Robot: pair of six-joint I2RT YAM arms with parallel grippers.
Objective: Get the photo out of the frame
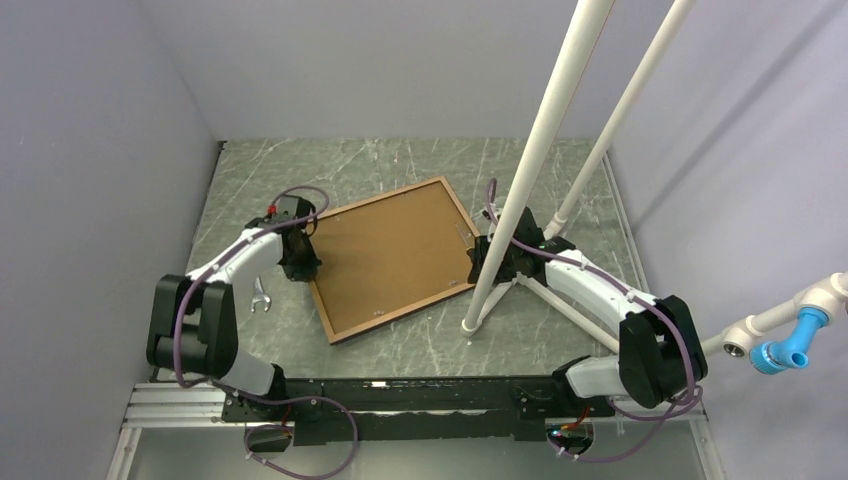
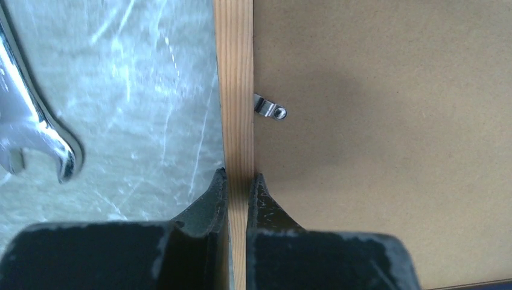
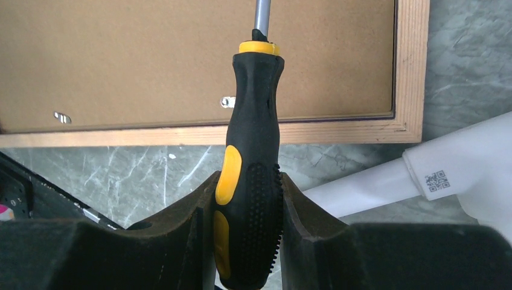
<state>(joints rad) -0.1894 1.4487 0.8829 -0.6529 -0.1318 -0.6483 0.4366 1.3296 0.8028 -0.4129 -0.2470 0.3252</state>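
Frame [image 1: 395, 255] face-down on marbled surface [image 1: 420, 160], brown board up; left jaws empty above grained wood rim, right jaws clamped round ribbed black-yellow screwdriver [image 3: 250, 175] handle.

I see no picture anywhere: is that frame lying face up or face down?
Face down: the frame shows its brown backing board upward, with a metal clip.

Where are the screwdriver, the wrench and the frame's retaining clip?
screwdriver [image 3: 250, 175], right wrist view, black-and-yellow handle.
wrench [image 2: 41, 128], left wrist view, its neck.
retaining clip [image 2: 267, 106], left wrist view, metal tab.
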